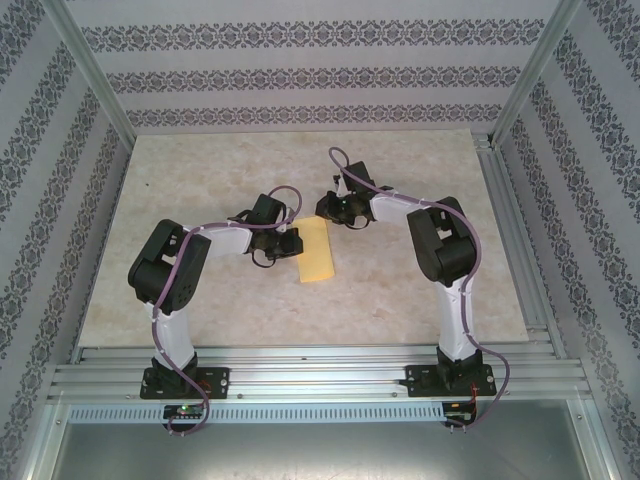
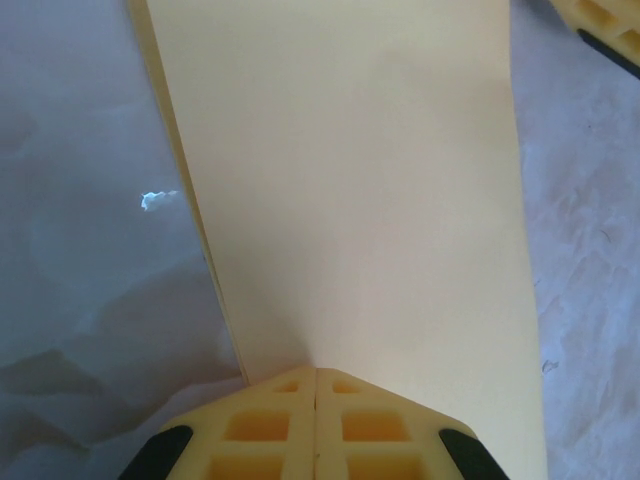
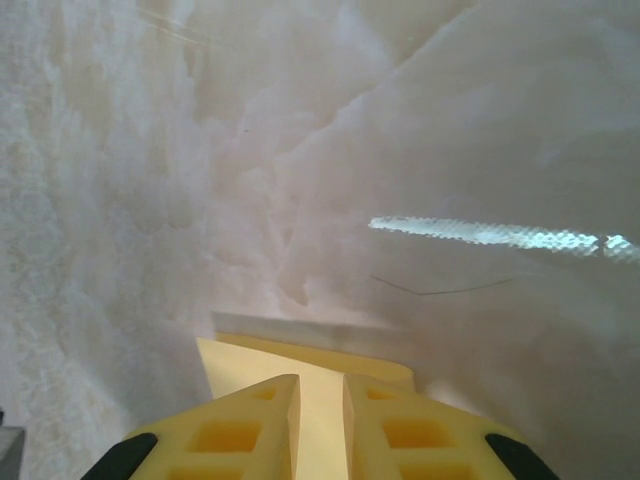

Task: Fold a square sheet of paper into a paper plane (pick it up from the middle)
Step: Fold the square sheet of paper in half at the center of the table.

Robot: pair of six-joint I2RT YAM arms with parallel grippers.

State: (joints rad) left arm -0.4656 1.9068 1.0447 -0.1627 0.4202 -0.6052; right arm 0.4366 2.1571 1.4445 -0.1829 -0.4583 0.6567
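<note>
**Item 1. Square sheet of paper** (image 1: 315, 250): yellow-orange, folded into a narrow strip. It lies at the centre of the tabletop (image 1: 200, 180) and runs top to bottom in the overhead frame, between the 2 tools. The left wrist view shows 2 layers along the left edge of the paper (image 2: 360, 180). No nose folds are made, so I judge the plane to be at an early stage.

**Item 2. Left tool** (image 1: 288, 243): against the strip's left side in the overhead frame. The jaws are fully closed, and the tips (image 2: 316, 372) meet the paper at bottom centre of the wrist frame. Whether a layer is nipped between them cannot be told.

**Item 3. Right tool** (image 1: 333, 210): at the strip's upper end. The jaws stand a narrow slit apart (image 3: 320, 380), with paper (image 3: 250, 362) visible through the slit and just ahead. Nothing is seen gripped.

**Risks.**
- Any sideways drag by the closed left tool could skew the 2 layers and misalign the crease.
- The tabletop looks glossy, so the paper may slide rather than stay pinned.
- The 2 tools are near each other, so converging moves could bring them into contact.
- A hard press at the edge could tear or dog-ear the thin paper.

**Room.**
- There is bare tabletop on every side of the strip, most of it toward the upper and left parts of the overhead frame.
- The side rail (image 1: 505, 230) and front rail (image 1: 300, 360) are well apart from the paper.
</note>
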